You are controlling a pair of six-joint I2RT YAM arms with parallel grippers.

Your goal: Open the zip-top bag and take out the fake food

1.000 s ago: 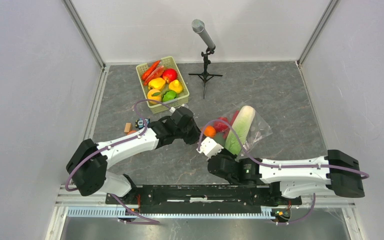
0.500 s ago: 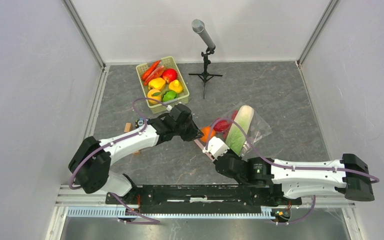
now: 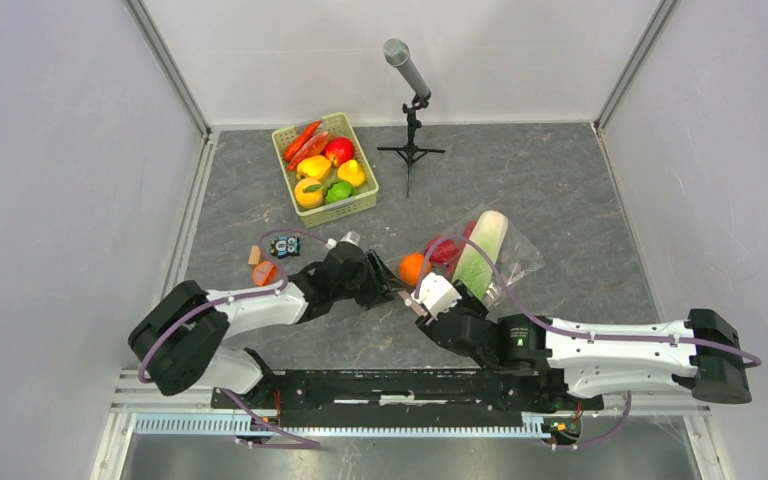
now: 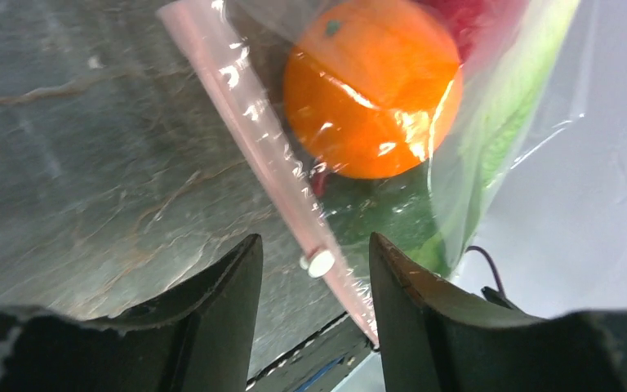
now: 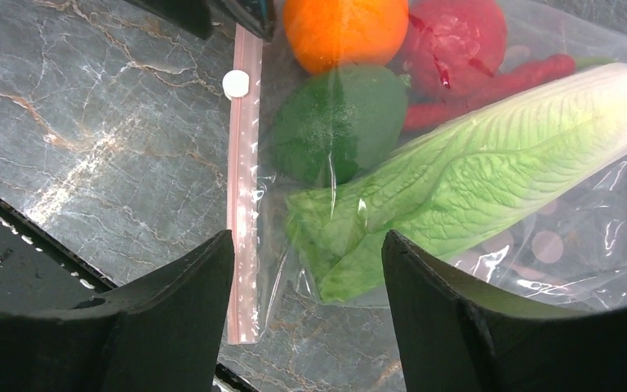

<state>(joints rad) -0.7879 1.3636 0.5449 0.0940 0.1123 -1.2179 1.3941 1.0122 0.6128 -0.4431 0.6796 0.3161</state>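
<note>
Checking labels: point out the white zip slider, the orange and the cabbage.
zip slider [image 5: 235, 82], right wrist view, white tab's centre.
orange [image 4: 373, 90], left wrist view, middle of its skin.
cabbage [image 5: 473, 163], right wrist view, mid-leaf.

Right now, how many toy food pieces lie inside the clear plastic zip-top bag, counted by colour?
Orange: 1, round plastic orange
Dark green: 1, round plastic fruit
Red: 2, round piece and long thin piece
Pale green and white: 1, long leafy cabbage
Total: 5, all inside the clear plastic zip-top bag

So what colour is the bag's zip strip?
Pale pink zip strip, clearest in right wrist view.
</note>
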